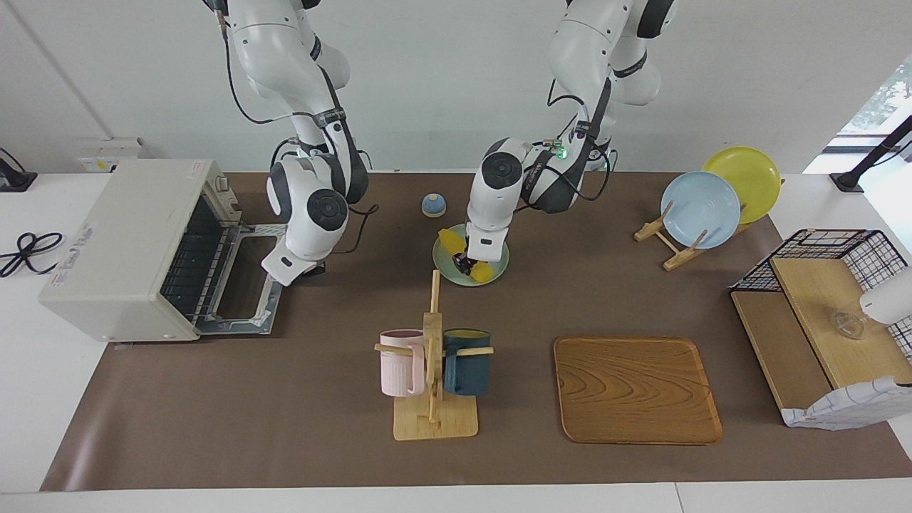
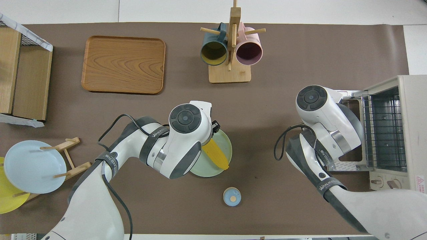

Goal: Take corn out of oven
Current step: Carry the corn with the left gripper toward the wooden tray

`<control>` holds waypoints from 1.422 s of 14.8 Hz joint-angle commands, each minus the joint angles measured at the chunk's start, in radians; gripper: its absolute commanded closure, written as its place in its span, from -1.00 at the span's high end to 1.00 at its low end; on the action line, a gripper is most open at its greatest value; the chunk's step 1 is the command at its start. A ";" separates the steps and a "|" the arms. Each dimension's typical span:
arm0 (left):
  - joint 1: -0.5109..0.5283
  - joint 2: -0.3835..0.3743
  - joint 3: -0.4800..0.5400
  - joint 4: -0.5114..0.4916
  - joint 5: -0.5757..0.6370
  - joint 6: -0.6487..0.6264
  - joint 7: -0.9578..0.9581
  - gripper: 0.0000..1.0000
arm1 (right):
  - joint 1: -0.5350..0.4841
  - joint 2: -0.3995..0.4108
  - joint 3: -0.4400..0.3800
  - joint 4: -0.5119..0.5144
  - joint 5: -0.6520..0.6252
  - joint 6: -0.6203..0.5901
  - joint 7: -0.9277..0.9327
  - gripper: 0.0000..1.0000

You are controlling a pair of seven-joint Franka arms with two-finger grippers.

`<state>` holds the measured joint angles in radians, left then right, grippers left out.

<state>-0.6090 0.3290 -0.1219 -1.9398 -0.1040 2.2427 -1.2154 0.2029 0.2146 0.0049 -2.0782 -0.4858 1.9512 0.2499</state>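
The yellow corn [image 1: 484, 271] [image 2: 217, 155] lies across a pale green plate [image 1: 500, 262] [image 2: 227, 141] in the middle of the table, outside the oven. My left gripper [image 1: 464, 265] is down on the plate and closing on the corn's middle; the hand hides that part from overhead. The off-white oven [image 1: 121, 235] [image 2: 412, 126] stands at the right arm's end with its door [image 1: 242, 285] folded down flat and its wire rack bare. My right gripper [image 1: 312, 269] hangs shut just beside the door's outer edge, holding nothing.
A small blue dome [image 1: 433, 205] sits nearer to the robots than the plate. A mug rack [image 1: 431, 356] with two mugs and a wooden tray [image 1: 636, 390] lie farther out. A plate stand [image 1: 702, 210] and a wire basket [image 1: 819, 249] are at the left arm's end.
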 commanded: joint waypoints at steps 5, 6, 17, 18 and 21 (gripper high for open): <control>0.002 -0.022 0.019 0.016 0.009 -0.031 0.011 -1.00 | -0.143 -0.182 -0.006 0.027 0.010 -0.117 -0.289 -0.88; 0.014 -0.024 0.021 0.039 0.010 -0.052 0.032 -1.00 | -0.167 -0.195 -0.010 0.029 0.050 -0.117 -0.341 -0.85; 0.317 0.054 0.022 0.328 0.046 -0.247 0.802 -1.00 | -0.290 -0.302 -0.013 0.032 0.188 -0.167 -0.507 -0.74; 0.331 0.071 0.024 0.347 0.050 -0.261 0.850 -1.00 | -0.296 -0.316 -0.014 0.035 0.188 -0.179 -0.515 -0.74; 0.365 0.175 0.025 0.500 0.046 -0.353 0.977 -1.00 | -0.298 -0.354 -0.014 0.043 0.205 -0.216 -0.528 -0.66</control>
<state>-0.2652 0.4031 -0.0874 -1.5948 -0.0710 1.9756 -0.2910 -0.0855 -0.0900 -0.0143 -2.0190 -0.3196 1.7562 -0.2483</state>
